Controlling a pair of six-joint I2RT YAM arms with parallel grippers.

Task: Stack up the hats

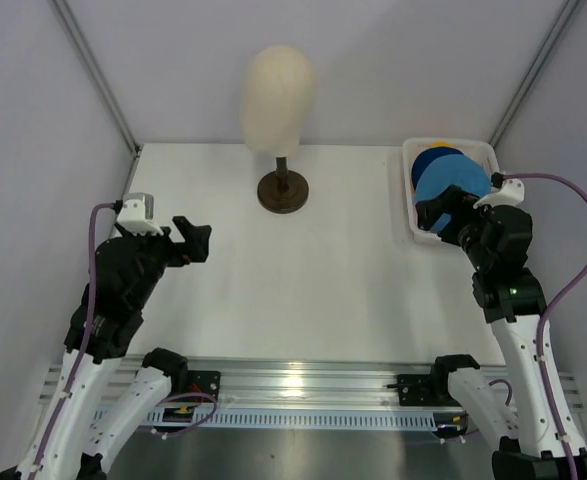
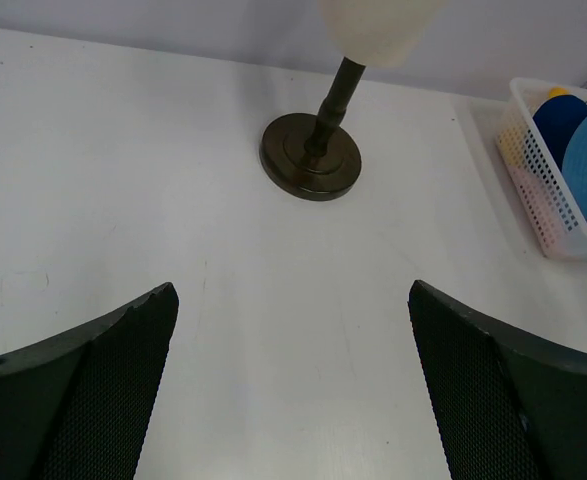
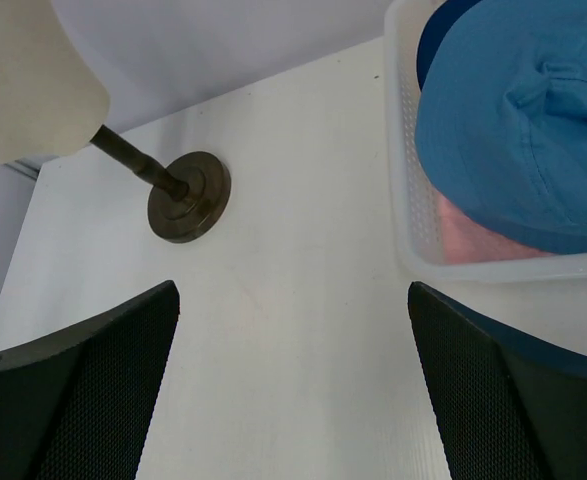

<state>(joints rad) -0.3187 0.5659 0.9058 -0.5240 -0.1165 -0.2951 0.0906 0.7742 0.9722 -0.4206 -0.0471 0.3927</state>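
Observation:
The hats lie piled in a white mesh basket at the right of the table. The light blue hat is on top, also in the right wrist view. The navy hat sits behind it, a sliver of the yellow-orange hat beyond. The pink hat shows through the basket wall under the light blue one. My right gripper is open and empty, just in front of the basket. My left gripper is open and empty over the bare left part of the table.
A cream mannequin head on a dark round base stands at the back middle of the table. Grey walls close the sides and back. A metal rail with both arm bases runs along the near edge.

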